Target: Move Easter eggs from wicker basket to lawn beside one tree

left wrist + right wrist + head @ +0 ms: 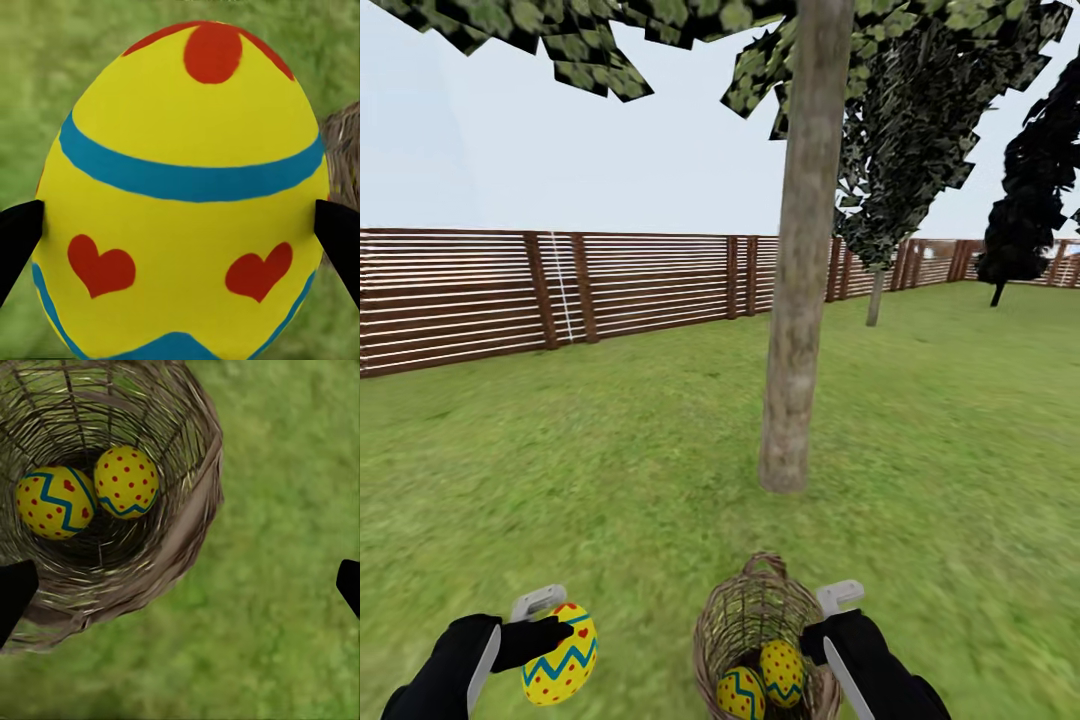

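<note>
My left gripper [548, 634] is shut on one yellow Easter egg [563, 657] and holds it above the lawn [610, 470], left of the wicker basket [752, 612]. In the left wrist view the egg [180, 172], with red hearts and teal bands, sits between the two black fingertips [18, 240]. Two more eggs [741, 693] [782, 672] lie in the bottom of the basket. My right gripper [832, 628] stands open beside the basket's right rim. In the right wrist view, the basket [187, 532] and its eggs [54, 502] [127, 480] lie below. The tree [800, 300] stands just beyond the basket.
A brown slat fence [480, 295] rings the garden at the back. A second tree [875, 295] and a dark cone-shaped tree [1020, 220] stand farther off to the right. Open grass lies on both sides of the near trunk.
</note>
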Motion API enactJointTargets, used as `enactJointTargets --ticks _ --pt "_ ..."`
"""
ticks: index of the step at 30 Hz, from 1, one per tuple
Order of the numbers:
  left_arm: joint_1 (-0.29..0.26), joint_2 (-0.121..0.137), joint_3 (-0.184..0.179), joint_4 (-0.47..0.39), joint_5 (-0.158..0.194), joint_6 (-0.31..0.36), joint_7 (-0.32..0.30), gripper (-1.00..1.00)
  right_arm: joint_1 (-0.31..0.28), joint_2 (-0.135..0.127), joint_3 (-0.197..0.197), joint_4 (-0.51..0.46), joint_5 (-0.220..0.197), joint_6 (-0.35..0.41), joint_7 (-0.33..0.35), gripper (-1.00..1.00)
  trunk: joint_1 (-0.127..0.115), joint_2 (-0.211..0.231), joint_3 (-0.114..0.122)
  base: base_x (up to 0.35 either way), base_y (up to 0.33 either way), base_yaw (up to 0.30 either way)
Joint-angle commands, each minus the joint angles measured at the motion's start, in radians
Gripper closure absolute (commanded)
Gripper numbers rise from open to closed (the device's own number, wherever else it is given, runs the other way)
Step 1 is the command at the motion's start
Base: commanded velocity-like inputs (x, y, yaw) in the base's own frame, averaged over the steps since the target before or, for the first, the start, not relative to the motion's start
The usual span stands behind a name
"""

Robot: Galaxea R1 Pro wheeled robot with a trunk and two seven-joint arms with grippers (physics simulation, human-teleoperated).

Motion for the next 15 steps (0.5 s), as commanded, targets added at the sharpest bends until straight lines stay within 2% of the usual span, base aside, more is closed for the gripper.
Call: enactJointTargets --ticks 1,15 --pt "-0.001 -0.001 0.004 -0.001 -0.011 0.003 -0.009 1.00 -0.001 0.000 0.002 -0.001 -0.010 0.003 -0.010 -1.00 0.000 -0.001 -0.001 0.000 0.000 0.293" --pt "-0.001 -0.001 0.005 -0.001 -0.010 0.003 -0.009 1.00 -0.001 0.000 0.001 -0.002 -0.010 0.003 -0.010 -1.00 0.000 -0.001 -0.001 0.000 0.000 0.293"
